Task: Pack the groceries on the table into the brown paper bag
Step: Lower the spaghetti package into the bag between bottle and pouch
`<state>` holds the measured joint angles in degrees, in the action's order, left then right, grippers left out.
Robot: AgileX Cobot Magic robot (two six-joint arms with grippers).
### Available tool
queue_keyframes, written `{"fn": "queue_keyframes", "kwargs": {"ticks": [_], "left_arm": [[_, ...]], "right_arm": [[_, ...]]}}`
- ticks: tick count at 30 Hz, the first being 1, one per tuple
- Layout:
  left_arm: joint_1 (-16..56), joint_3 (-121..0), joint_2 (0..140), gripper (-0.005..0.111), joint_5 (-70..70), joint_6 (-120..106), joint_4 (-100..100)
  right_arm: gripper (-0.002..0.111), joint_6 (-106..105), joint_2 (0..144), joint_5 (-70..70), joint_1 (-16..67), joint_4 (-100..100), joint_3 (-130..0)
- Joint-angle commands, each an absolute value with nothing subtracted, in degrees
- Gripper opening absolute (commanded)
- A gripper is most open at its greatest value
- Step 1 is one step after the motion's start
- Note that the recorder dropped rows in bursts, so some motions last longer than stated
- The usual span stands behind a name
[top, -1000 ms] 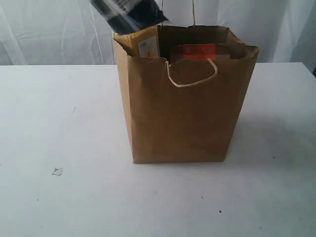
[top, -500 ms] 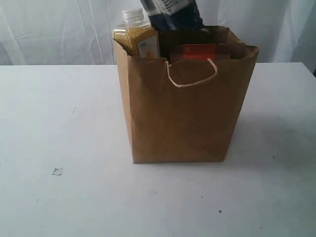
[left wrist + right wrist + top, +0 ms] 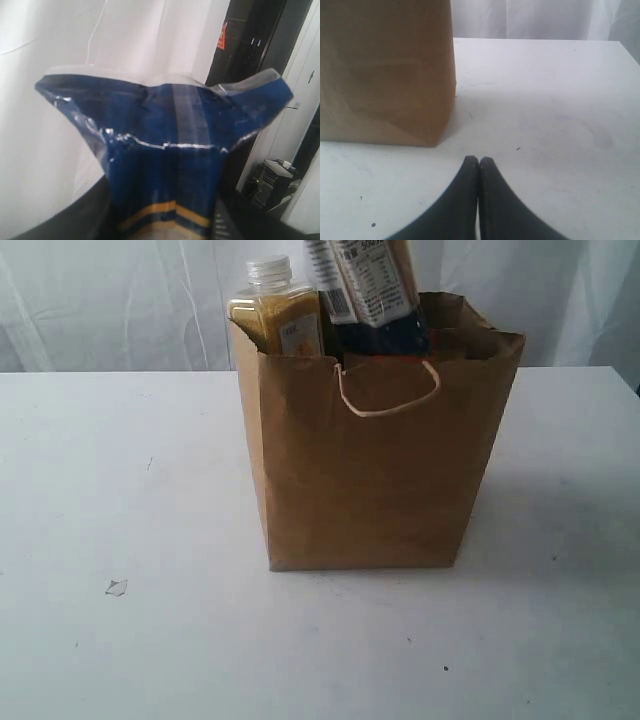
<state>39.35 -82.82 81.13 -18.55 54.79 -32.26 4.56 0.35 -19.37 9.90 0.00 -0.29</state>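
The white table (image 3: 120,470) carries the brown bag (image 3: 370,490) upright at its centre. My left pincer (image 3: 162,222) is clenched on the navy-and-clear noodle packet (image 3: 365,300), which stands nearly upright at the bag's 12 o'clock with its lower end inside the mouth. Its white label carries print too small to read. The yellow-grain bottle (image 3: 275,315) pokes out at 11 o'clock, its label writing illegible. A white cord handle (image 3: 390,395) droops down the bag's front. My right pincer (image 3: 479,162) is clenched on nothing, over the table near a bottom corner of the bag.
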Motion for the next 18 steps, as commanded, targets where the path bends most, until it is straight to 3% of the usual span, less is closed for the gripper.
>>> {"fn": "queue_keyframes", "kwargs": {"ticks": [1,18], "left_arm": [[39.6,-84.21,81.26,0.0,-23.91,55.69,-31.79],[39.6,-89.75,86.09,0.0,-23.97,56.8,-31.37]], "right_arm": [[0.0,4.74,0.0,-19.21,9.7,0.0,0.0],[0.0,4.74,0.0,-19.21,9.7,0.0,0.0]]}}
